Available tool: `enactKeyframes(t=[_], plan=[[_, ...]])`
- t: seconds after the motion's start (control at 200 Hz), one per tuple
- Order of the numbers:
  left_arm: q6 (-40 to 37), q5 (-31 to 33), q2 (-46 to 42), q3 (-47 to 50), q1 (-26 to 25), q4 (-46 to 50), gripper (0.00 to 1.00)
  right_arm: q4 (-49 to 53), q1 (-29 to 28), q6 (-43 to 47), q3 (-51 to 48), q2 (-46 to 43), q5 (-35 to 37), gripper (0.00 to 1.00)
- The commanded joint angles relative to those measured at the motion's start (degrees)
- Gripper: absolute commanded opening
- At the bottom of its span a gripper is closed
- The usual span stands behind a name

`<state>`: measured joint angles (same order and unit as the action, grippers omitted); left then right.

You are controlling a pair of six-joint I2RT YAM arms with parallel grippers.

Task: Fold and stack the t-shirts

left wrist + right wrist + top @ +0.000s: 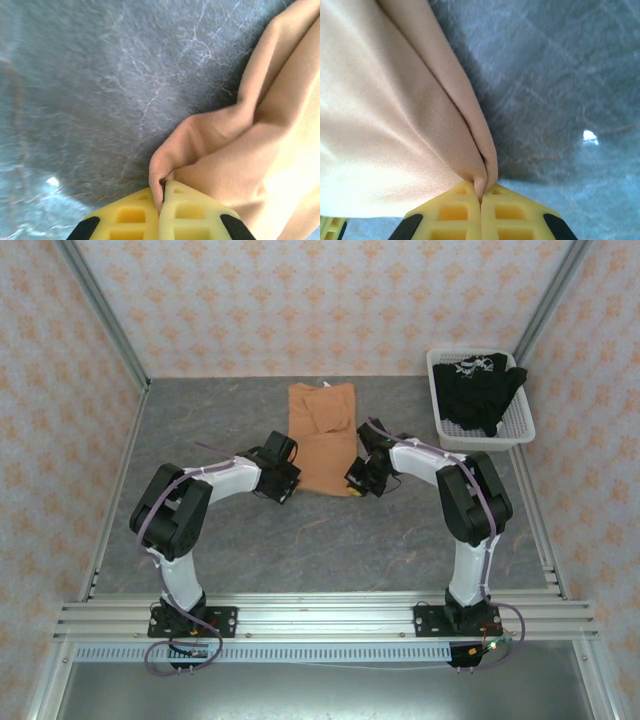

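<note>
Your left gripper point(162, 192) has its yellow fingers point(132, 215) pressed together on a fold of the orange t-shirt point(260, 150), pinching the cloth at its near left corner. Your right gripper point(481, 196) pinches the near right corner the same way, with the cloth gathered into a ridge that climbs away from the pads. Beside each pinch the grey table point(330, 540) is bare: out to the left of the left fingers, out to the right of the right fingers, and across the wide stretch between the two arms toward the near rail. From above, the orange shirt lies as a narrow upright panel at mid-table, its far edge close to the back wall. The white basket point(520, 430) sits in the far right corner, well apart from it, holding the black t-shirt point(480, 390), which drapes over the right rim. The wrists cover at most the shirt's near corners from above. Both wrist views cut the cloth off at the frame edge. The white print on the black shirt is too small to make out.
</note>
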<state>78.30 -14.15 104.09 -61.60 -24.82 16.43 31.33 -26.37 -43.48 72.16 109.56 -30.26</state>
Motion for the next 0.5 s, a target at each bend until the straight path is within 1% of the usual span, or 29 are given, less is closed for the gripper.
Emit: enactKeyframes(t=[0.0,0.115,0.25,0.35,0.495], plan=[[-1.48,7.02,-7.48,3.01,-0.26,6.64,0.00,1.49,-1.28,-1.99,-2.83,-5.45,2.80,0.00],[-1.69,5.26,-12.78,8.13,-1.16,5.41,0.00,2.52,-3.82,-2.89,-6.48,-10.11,3.51,0.00],[-3.43,3.87,-21.25,11.89,-4.31,7.43,0.00,4.78,-7.67,-4.35,-10.91,-17.04,4.54,0.00],[-4.70,3.86,-28.74,13.45,-7.20,11.81,0.00,7.52,-10.27,-5.82,-13.34,-23.34,5.36,0.00],[-6.49,5.39,-40.07,14.20,-11.74,22.02,0.00,13.00,-12.75,-8.10,-14.91,-32.18,4.78,0.00]])
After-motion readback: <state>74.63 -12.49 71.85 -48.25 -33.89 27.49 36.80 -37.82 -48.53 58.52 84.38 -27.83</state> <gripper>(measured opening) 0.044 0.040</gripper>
